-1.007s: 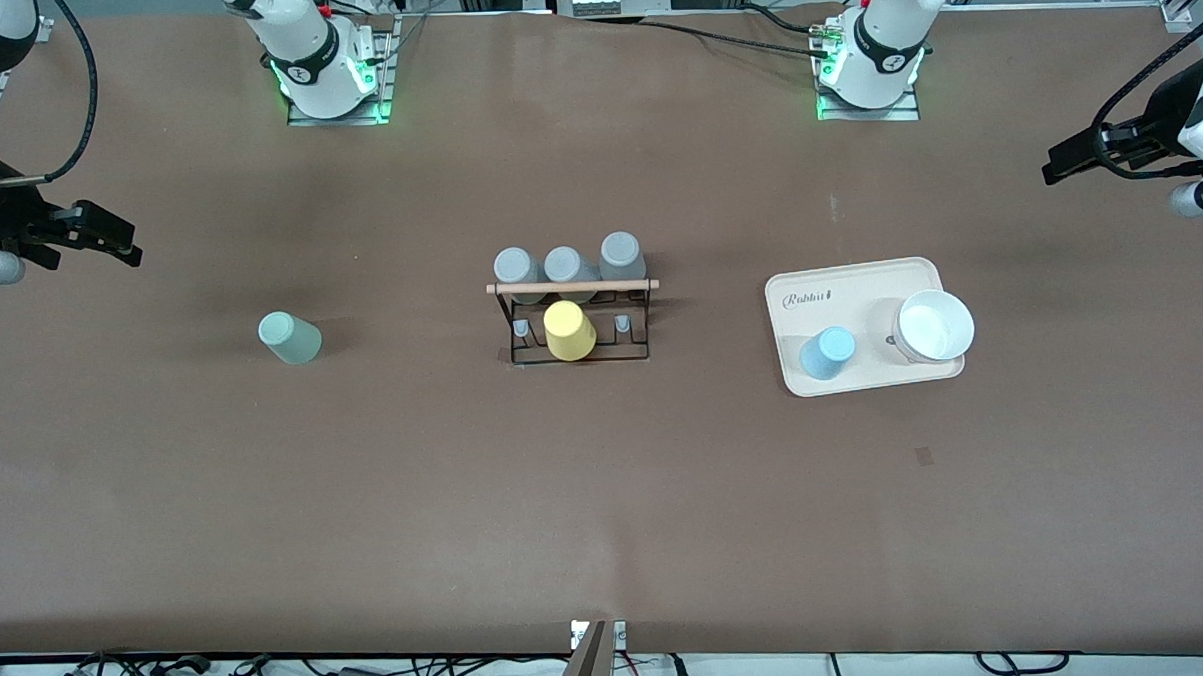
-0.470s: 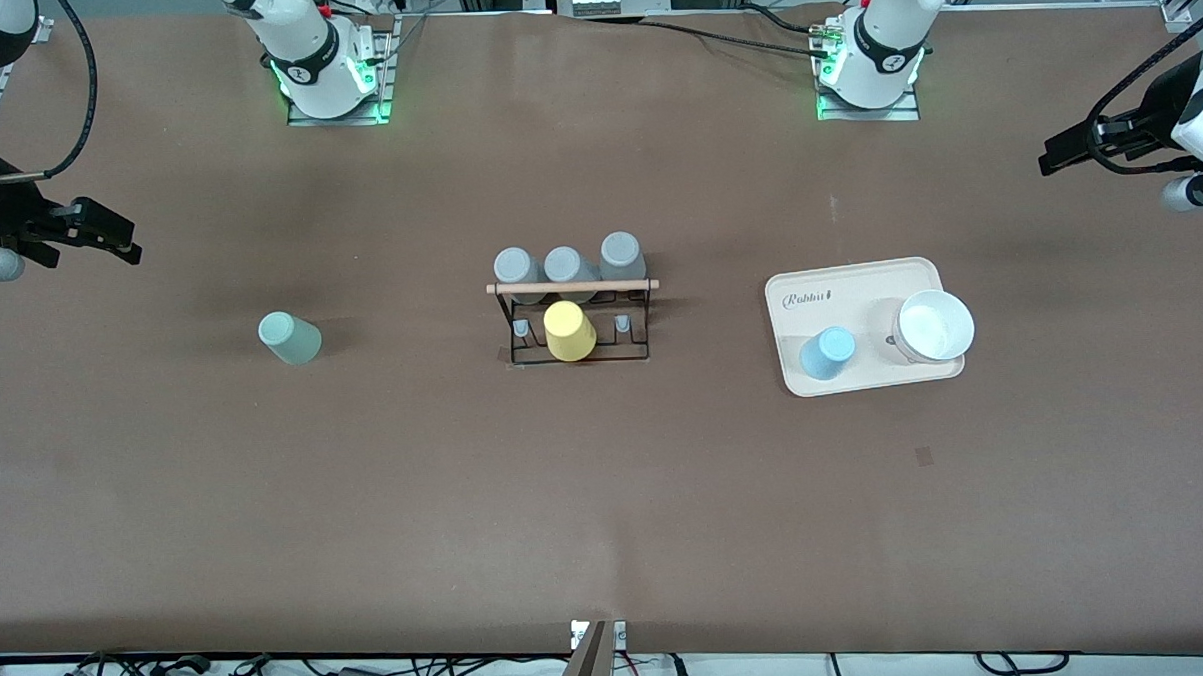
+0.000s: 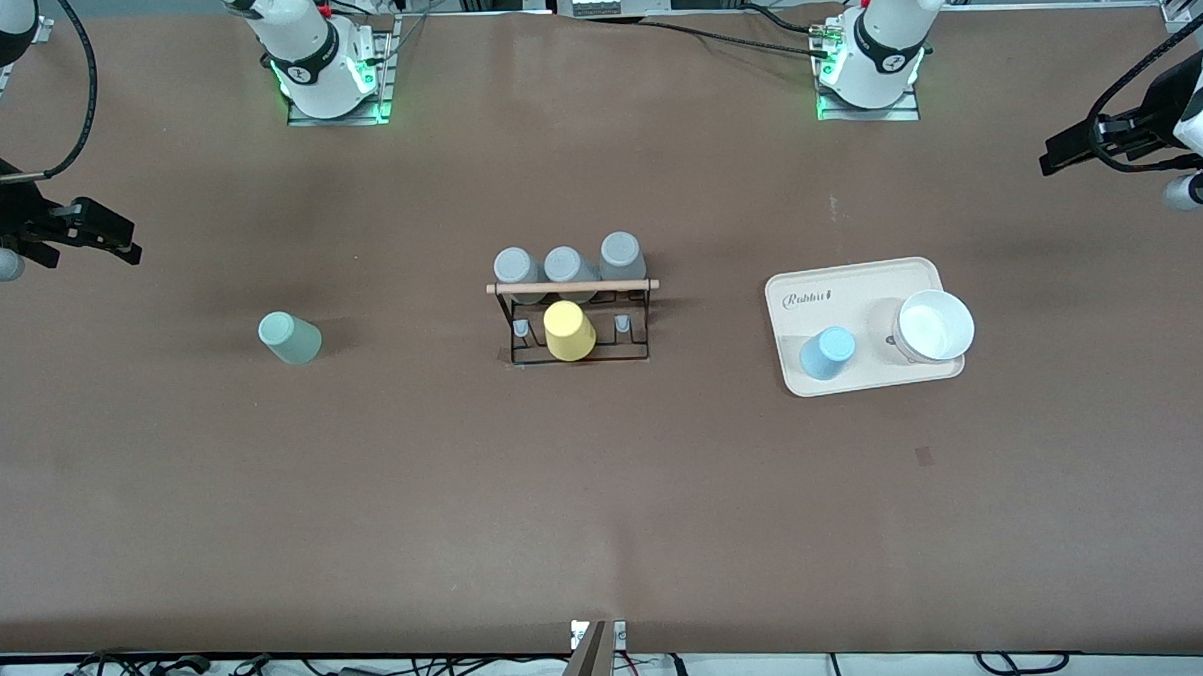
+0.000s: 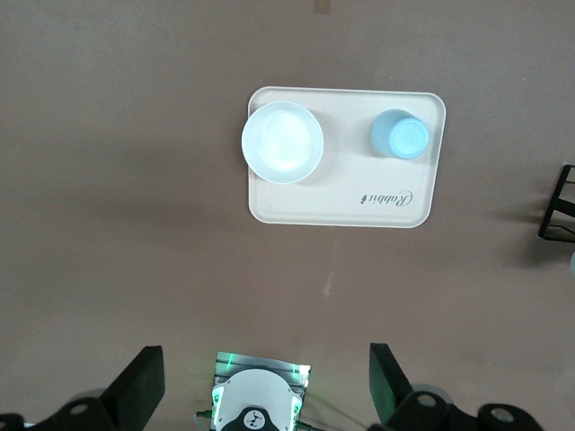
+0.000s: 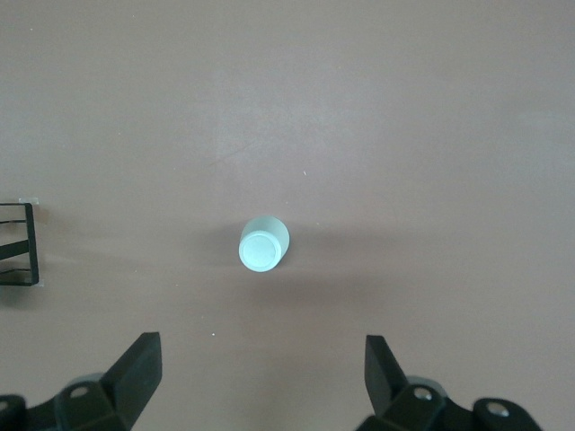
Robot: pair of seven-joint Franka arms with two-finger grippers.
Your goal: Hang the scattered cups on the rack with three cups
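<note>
The pale mint green cup (image 3: 289, 338) stands upside down on the bare table toward the right arm's end; it also shows in the right wrist view (image 5: 263, 246). The light blue cup (image 3: 826, 352) stands upside down on the cream tray (image 3: 860, 279); it also shows in the left wrist view (image 4: 400, 135). The black wire rack (image 3: 633, 322) with its wooden rod (image 3: 572, 287) stands mid-table. My right gripper (image 5: 260, 359) is open and empty, high over the table near the mint cup. My left gripper (image 4: 265, 377) is open and empty, high over the table's end near the tray.
A yellow tumbler (image 3: 569, 330) sits on the rack's nearer row, with three grey tumblers (image 3: 564, 267) on its farther row. A white bowl (image 3: 933, 326) sits on the tray beside the blue cup. Both arms hang at the table's ends.
My left gripper has shifted slightly toward the robots' bases. The right arm, the cups and the rack have not moved.
</note>
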